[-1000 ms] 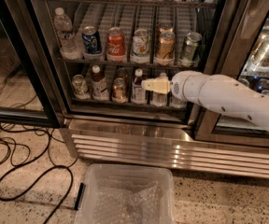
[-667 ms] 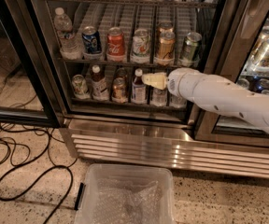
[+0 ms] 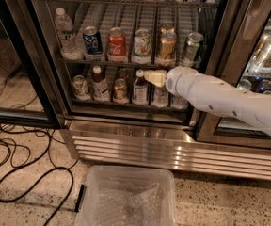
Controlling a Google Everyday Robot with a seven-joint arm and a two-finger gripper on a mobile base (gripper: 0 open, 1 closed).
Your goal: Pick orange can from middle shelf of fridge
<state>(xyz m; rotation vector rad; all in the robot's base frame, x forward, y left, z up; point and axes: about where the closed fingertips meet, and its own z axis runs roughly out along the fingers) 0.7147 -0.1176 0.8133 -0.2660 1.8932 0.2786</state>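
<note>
The fridge stands with its glass door open. On the middle shelf the orange can stands upright, between a white-and-green can and a tilted green can. A red cola can and a blue can stand further left. My gripper, cream-coloured on a white arm, points left in front of the lower rack. It sits just below the shelf rail, below and slightly left of the orange can, and does not touch it.
Small bottles and cans fill the lower rack behind the gripper. A water bottle stands at the shelf's left end. A clear plastic bin sits on the floor in front. Black cables lie at left. A second cooler is at right.
The gripper has moved level, inward and slightly left, from in front of the lower-rack bottles to just under the middle shelf's rail. The cans have not moved.
</note>
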